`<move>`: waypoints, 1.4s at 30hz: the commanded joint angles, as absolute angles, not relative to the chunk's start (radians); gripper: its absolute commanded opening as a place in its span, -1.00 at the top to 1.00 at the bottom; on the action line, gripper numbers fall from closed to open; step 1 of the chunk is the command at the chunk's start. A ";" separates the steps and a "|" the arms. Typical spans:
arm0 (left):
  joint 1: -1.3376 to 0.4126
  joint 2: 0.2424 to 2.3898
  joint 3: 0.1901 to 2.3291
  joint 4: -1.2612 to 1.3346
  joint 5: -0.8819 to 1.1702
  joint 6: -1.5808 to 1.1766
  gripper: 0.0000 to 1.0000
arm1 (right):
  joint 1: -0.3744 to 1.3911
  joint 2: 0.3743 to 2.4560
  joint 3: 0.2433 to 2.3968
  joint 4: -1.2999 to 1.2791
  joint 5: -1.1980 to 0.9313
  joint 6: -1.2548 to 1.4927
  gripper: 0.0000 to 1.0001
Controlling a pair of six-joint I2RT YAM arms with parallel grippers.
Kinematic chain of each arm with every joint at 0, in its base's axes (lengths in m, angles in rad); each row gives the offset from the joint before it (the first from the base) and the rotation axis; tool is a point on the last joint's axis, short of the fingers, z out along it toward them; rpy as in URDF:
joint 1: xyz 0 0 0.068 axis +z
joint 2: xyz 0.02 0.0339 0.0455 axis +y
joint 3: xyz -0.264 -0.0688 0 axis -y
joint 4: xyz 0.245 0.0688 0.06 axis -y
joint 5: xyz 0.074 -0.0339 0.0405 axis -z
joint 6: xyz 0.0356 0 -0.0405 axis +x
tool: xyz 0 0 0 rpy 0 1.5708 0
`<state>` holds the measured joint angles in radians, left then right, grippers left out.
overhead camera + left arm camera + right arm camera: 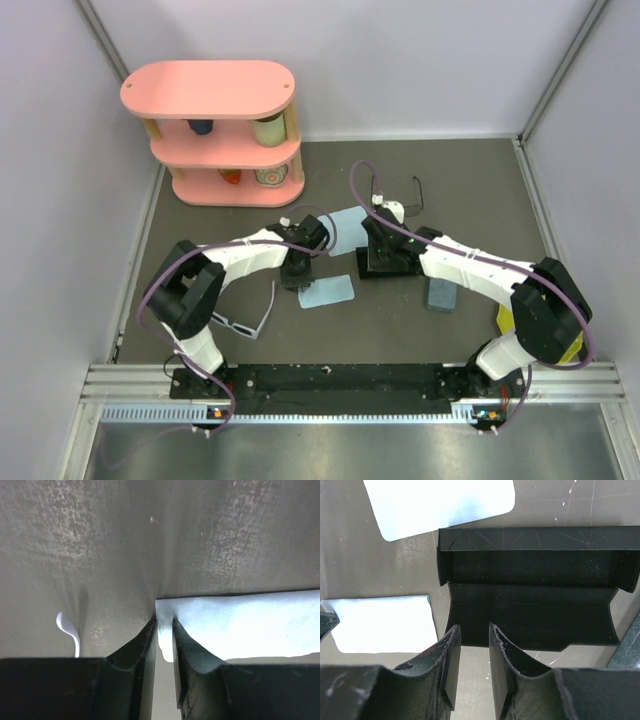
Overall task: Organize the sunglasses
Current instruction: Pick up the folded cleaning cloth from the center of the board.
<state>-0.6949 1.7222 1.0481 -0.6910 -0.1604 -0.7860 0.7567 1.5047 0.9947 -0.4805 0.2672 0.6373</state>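
From the top external view, the white-framed sunglasses (243, 326) lie on the table (480, 200) by the left arm's elbow. The wire-framed sunglasses (417, 192) sit further back, beyond the right gripper (378, 245). That gripper hangs over an open black case (395, 268), and a grey-blue case (440, 294) lies to its right. The left gripper (295, 278) is down at the edge of the near cloth (328, 292). A far cloth (345, 218) lies behind it, and a pink shelf (210, 90) stands in the back left corner.

In the left wrist view, the left gripper (164, 645) is pinching a corner of the near cloth (240, 630), which bunches up between its fingers. A white temple tip of the white-framed sunglasses (68, 627) shows at the left.

In the right wrist view, the right gripper (475, 645) has its fingers narrowly parted with nothing between them, at the near flap of the black case (530, 580). The far cloth (440, 505) lies above and the near cloth (380, 625) to the left.
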 commanded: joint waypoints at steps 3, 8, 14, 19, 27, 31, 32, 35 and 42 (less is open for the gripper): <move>-0.696 1.795 1.048 -0.677 -0.144 -0.762 0.63 | 0.750 1.485 0.994 -0.474 0.267 0.638 0.42; -0.696 1.802 1.057 -0.680 -0.144 -0.746 0.81 | 0.752 1.482 0.989 -0.472 0.265 0.638 0.42; -0.693 1.792 1.071 -0.695 -0.169 -0.727 1.00 | 0.750 1.496 1.006 -0.459 0.230 0.603 0.42; -0.672 1.734 1.068 -0.696 -0.179 -0.703 1.00 | 0.801 1.503 1.009 -0.382 0.157 0.531 0.36; -0.638 1.690 1.019 -0.667 -0.126 -0.690 1.00 | 0.882 1.632 1.088 -0.353 0.138 0.488 0.28; -0.608 1.695 0.968 -0.618 -0.054 -0.677 1.00 | 0.891 1.687 1.107 -0.336 0.141 0.472 0.28; -0.604 1.695 0.963 -0.611 -0.045 -0.675 1.00 | 0.894 1.706 1.114 -0.336 0.143 0.474 0.28; -0.589 1.703 0.946 -0.588 -0.006 -0.667 1.00 | 0.899 1.730 1.123 -0.334 0.152 0.482 0.29; -0.552 1.712 0.920 -0.554 0.072 -0.649 1.00 | 0.902 1.787 1.127 -0.333 0.150 0.517 0.34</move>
<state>-0.5652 1.6775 0.9760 -0.5934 0.0353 -0.6739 0.8898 1.7649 1.0828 -0.3576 0.1417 0.4950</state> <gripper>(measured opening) 0.007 0.339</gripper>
